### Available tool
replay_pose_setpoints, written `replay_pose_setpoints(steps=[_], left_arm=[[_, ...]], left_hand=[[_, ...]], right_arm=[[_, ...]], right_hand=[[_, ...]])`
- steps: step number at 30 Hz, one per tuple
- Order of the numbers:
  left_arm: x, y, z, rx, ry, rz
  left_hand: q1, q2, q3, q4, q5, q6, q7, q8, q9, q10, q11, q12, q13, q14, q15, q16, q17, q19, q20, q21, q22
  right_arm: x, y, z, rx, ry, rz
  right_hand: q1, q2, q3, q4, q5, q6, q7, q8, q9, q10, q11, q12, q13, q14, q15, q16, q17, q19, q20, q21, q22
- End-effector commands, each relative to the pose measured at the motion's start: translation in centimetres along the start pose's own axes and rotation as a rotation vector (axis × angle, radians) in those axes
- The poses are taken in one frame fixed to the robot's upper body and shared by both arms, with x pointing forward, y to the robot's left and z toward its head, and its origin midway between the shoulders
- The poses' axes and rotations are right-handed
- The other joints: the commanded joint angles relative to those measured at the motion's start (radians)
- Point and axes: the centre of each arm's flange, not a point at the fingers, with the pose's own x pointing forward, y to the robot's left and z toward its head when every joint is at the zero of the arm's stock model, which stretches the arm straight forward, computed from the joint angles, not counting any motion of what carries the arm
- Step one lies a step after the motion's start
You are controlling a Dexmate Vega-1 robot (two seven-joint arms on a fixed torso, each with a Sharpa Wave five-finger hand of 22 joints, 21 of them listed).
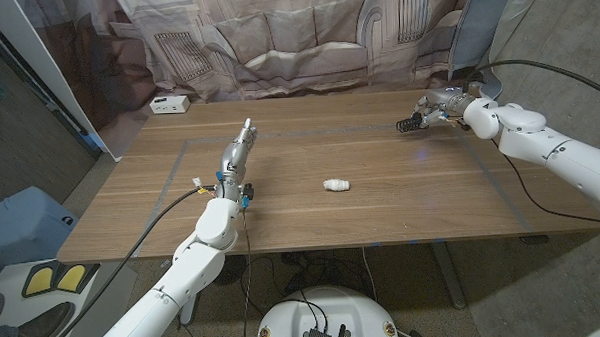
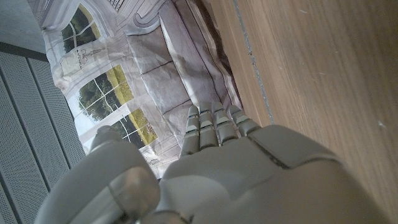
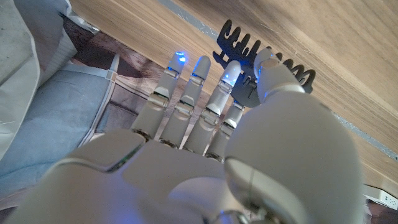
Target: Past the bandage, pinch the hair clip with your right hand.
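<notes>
Right hand (image 1: 440, 111) at the far right of the wooden counter (image 1: 380, 161), pinched on the black hair clip (image 1: 410, 124). Clip seen in the right wrist view caught between thumb and a fingertip (image 3: 231, 70), its teeth pointing away from the palm, just above the counter top. White rolled bandage (image 1: 336, 185) lay near the counter's middle, well apart from the clip and nearer the robot. Left hand (image 1: 237, 154) stretched out on the left side, fingers (image 2: 214, 124) straight and together, held nothing. Small white box (image 1: 170, 104) sat at the far left corner.
</notes>
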Motion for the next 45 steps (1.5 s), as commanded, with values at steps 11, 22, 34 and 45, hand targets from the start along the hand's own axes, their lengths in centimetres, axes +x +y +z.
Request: replay_pose_setpoints(steps=[11,22,34,45], left_arm=[[-0.06,0.15,-0.42,-0.005,0.010,-0.004],[-0.16,0.33,-0.62,-0.008,0.017,0.000],[-0.12,0.48,-0.77,-0.011,0.020,0.002],[0.01,0.56,-0.81,-0.012,0.020,0.000]], left_hand=[[0.005,0.009,-0.002,-0.007,0.000,0.007,0.002,-0.002,0.002,0.008,0.001,-0.002,0.005,0.004,0.000,-0.002,0.001,-0.005,0.006,0.001,0.006],[0.006,0.010,-0.001,-0.008,0.000,0.009,0.000,-0.002,0.002,0.008,0.004,-0.002,0.005,0.004,0.000,-0.003,0.001,-0.005,0.006,0.002,0.006],[0.006,0.012,0.001,-0.009,0.000,0.009,0.000,-0.002,0.002,0.007,0.006,-0.002,0.005,0.004,-0.001,-0.002,0.001,-0.005,0.006,0.002,0.006],[0.007,0.013,0.002,-0.010,0.000,0.009,0.003,-0.002,0.002,0.007,0.004,-0.002,0.005,0.005,0.001,-0.002,0.001,-0.005,0.006,0.002,0.006]], right_arm=[[-0.43,0.29,0.19,0.020,0.020,-0.027],[-0.22,0.22,0.46,0.012,0.021,-0.023],[-0.05,-0.02,0.68,-0.006,0.007,-0.023],[0.05,-0.47,0.77,-0.021,0.015,-0.025]], right_hand=[[-0.001,-0.023,-0.015,0.000,0.026,0.246,0.048,0.053,0.068,-0.013,0.007,-0.007,0.031,0.015,-0.079,-0.022,0.019,-0.010,0.013,-0.015,0.003],[0.004,-0.018,-0.040,0.007,0.050,0.191,0.054,0.140,0.173,-0.126,0.021,-0.041,0.066,-0.014,-0.063,-0.047,0.052,-0.018,0.028,-0.022,0.003],[0.003,-0.020,-0.055,0.011,0.064,0.280,0.108,0.223,0.204,-0.160,0.054,-0.055,0.077,-0.027,-0.028,-0.058,0.071,-0.024,0.042,-0.025,0.003],[-0.003,-0.025,-0.062,0.015,0.074,0.242,0.087,0.198,0.169,-0.221,0.036,-0.080,0.078,-0.028,-0.036,-0.067,0.072,-0.023,0.049,-0.025,0.003]])
